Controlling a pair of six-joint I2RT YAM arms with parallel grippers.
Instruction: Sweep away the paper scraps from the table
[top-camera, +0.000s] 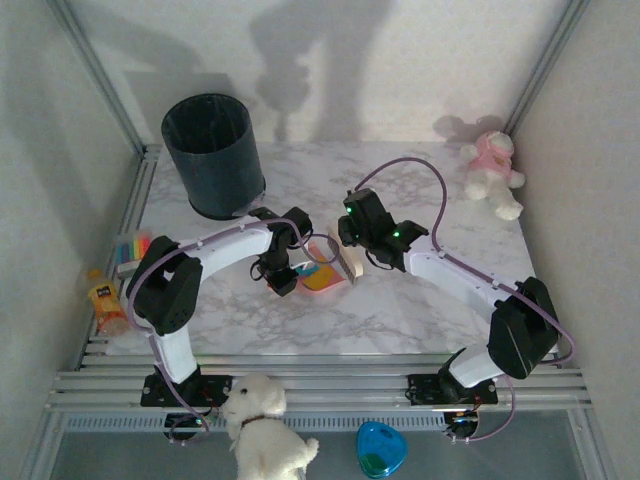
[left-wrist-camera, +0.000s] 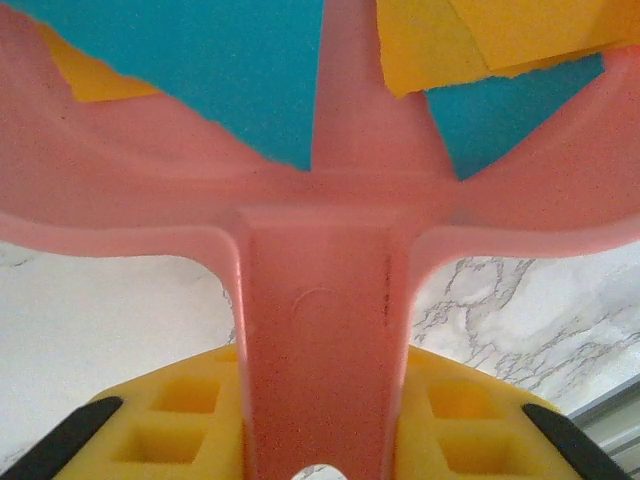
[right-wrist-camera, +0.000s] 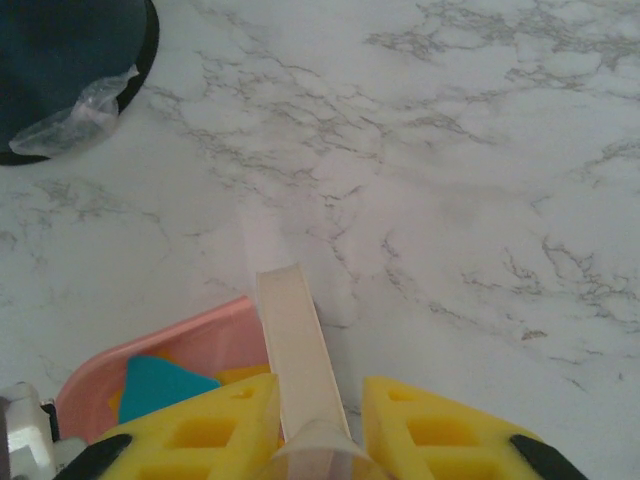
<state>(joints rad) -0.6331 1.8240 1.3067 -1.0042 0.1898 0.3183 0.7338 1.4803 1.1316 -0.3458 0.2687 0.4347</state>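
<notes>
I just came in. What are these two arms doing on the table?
The left pincer is shut on the handle of a pink dustpan at the middle of the table. The right pincer is shut on a pale flat tool, its tip beside the dustpan's rim. Orange and teal scraps lie inside the dustpan. A dark bin stands at the far left.

Paper scraps (left-wrist-camera: 230, 70) in dustpan (left-wrist-camera: 322, 330) on table (top-camera: 400, 312).
</notes>
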